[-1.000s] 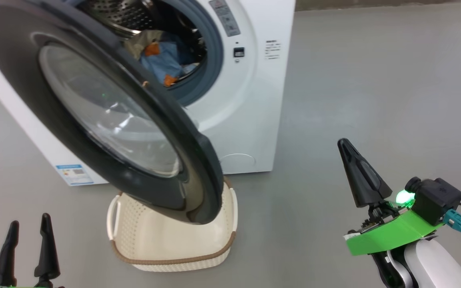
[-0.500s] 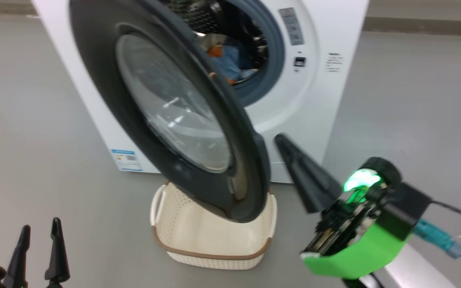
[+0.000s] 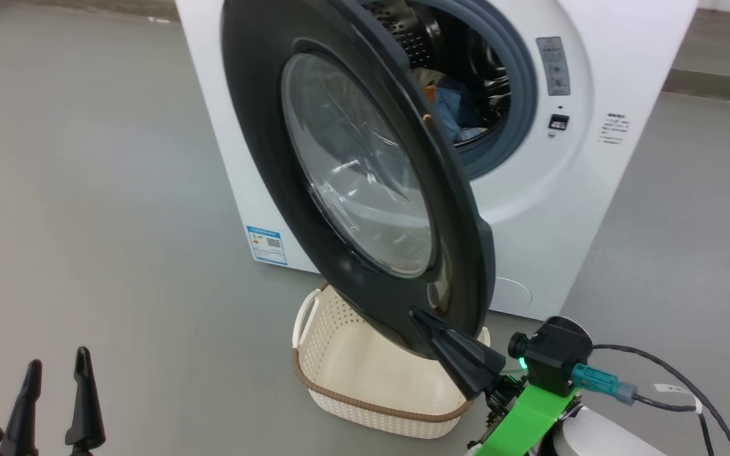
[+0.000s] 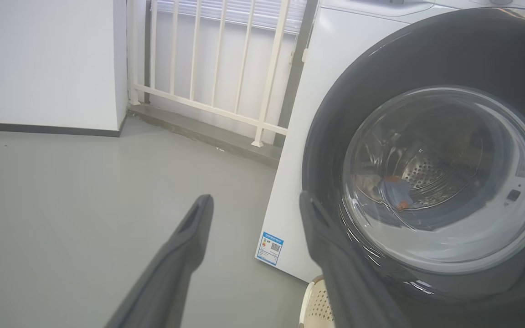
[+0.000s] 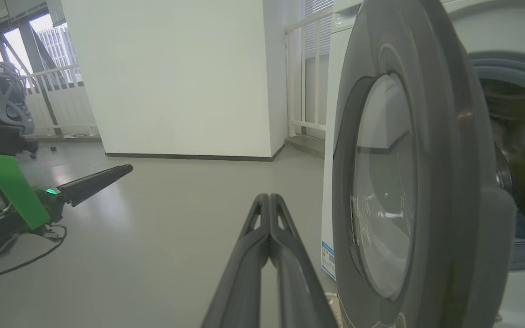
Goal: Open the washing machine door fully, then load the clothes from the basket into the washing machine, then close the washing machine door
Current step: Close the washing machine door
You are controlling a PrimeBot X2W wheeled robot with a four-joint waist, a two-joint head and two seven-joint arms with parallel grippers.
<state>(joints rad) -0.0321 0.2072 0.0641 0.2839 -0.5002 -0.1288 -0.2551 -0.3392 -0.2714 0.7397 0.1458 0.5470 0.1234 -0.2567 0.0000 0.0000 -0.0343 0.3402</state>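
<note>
Two grippers: left gripper (image 3: 57, 358) gaped empty; right gripper (image 3: 419, 315) pinched shut beside washing machine door (image 3: 352, 171).
Handling: seemed rigid, glossy, hinged; push outer rim.

Door (image 3: 257, 158) swung out from washer (image 3: 568, 209), its lower rim hanging over the basket (image 3: 339, 361) on the floor. Clothes (image 3: 452, 113), blue with some orange, lie in the drum, seen past the door edge. Right gripper (image 3: 425, 322): fingers pressed together, tip at the door's lower rim, contact unclear. Left gripper (image 3: 57, 358): lower left, fingers apart, holding nothing, well apart from door.
</note>
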